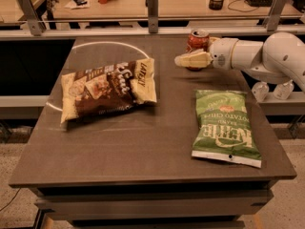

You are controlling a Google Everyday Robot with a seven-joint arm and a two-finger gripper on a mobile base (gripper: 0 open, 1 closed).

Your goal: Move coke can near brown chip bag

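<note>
The coke can (197,38) stands upright near the table's far right edge, red with a silver top. My gripper (192,60) reaches in from the right at the can; its cream tip covers the can's lower half. The brown chip bag (107,87) lies flat at the left middle of the dark table (143,151), well to the left of the can and apart from it.
A green kettle chip bag (225,125) lies flat on the right side, in front of the gripper. My white arm (267,56) hangs over the table's right edge. A metal rail with posts (152,6) runs along the far edge.
</note>
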